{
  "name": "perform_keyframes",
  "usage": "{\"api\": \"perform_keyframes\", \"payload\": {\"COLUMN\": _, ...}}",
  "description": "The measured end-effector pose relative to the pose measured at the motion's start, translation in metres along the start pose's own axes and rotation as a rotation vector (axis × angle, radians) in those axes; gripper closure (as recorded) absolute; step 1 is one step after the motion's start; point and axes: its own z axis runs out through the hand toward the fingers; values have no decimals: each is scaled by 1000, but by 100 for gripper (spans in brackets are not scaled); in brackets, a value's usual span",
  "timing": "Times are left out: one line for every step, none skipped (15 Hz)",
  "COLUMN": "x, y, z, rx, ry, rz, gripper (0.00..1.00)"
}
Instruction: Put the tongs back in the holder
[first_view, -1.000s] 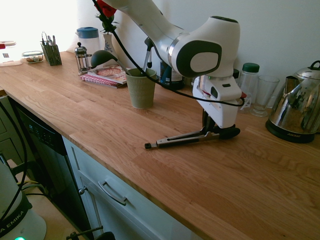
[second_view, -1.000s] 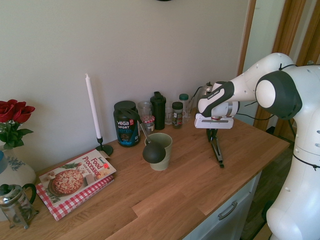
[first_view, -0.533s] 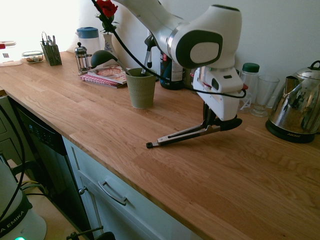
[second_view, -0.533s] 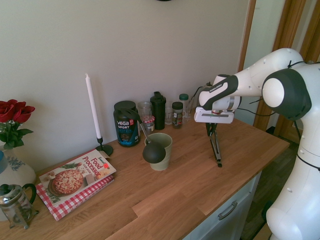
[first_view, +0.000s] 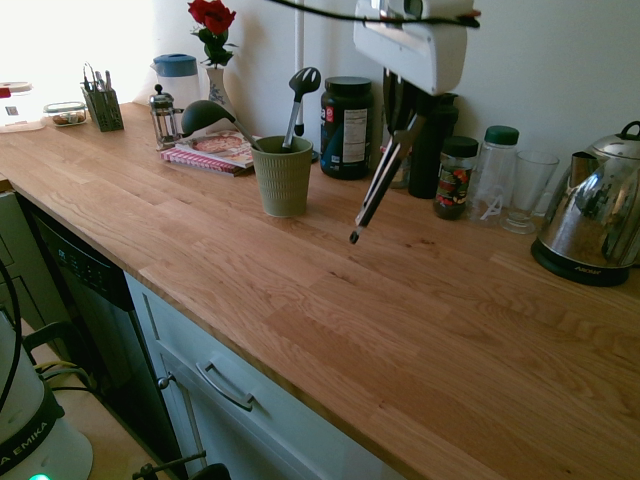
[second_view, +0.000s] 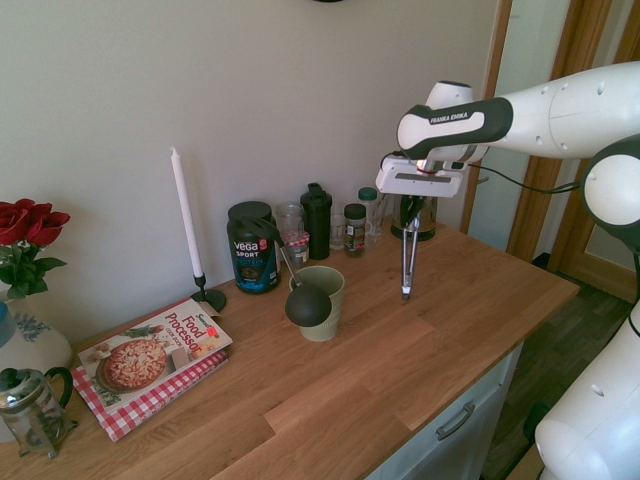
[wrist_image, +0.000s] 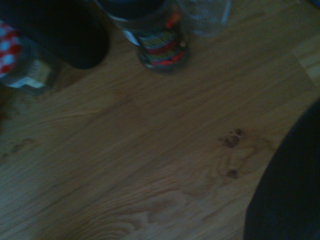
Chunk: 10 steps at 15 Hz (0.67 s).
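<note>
Now the holder (first_view: 282, 177) stands on the surface (first_view: 300, 290), a black ladle (first_view: 207, 113) leaning out of it toward 9 o'clock. Over at its 3 o'clock side, well apart, the gripper (first_view: 409, 104) is high up, clamped on the tongs (first_view: 381, 183), which hang in the air with their small knob end pointing down, clear of the wood.
</note>
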Motion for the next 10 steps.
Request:
{"api": "perform_keyframes", "payload": {"x": -15, "y": -15, "z": -26, "rx": 26, "ry": 12, "rz": -37, "gripper": 100}}
{"api": "perform_keyframes", "payload": {"x": -32, "y": -28, "z": -51, "rx": 48, "ry": 23, "rz": -71, "gripper": 100}}
{"api": "perform_keyframes", "payload": {"x": -53, "y": -40, "z": -76, "rx": 70, "ry": 43, "rz": -106, "gripper": 100}}
{"api": "perform_keyframes", "payload": {"x": -73, "y": -51, "z": -99, "rx": 91, "ry": 67, "rz": -138, "gripper": 100}}
{"api": "perform_keyframes", "payload": {"x": -92, "y": -62, "z": -115, "rx": 103, "ry": 87, "rz": -168, "gripper": 100}}
{"api": "perform_keyframes", "payload": {"x": -112, "y": -72, "z": -127, "rx": 107, "ry": 106, "rz": -200, "gripper": 100}}
{"api": "perform_keyframes", "payload": {"x": -134, "y": -83, "z": -131, "rx": 108, "ry": 115, "rz": -246, "gripper": 100}}
{"api": "perform_keyframes", "payload": {"x": -156, "y": -92, "z": -127, "rx": 100, "ry": 116, "rz": -301, "gripper": 100}}
{"api": "perform_keyframes", "payload": {"x": -177, "y": -101, "z": -120, "rx": 90, "ry": 112, "rz": -349, "gripper": 100}}
{"api": "perform_keyframes", "payload": {"x": -193, "y": -109, "z": -110, "rx": 82, "ry": 103, "rz": -391, "gripper": 100}}
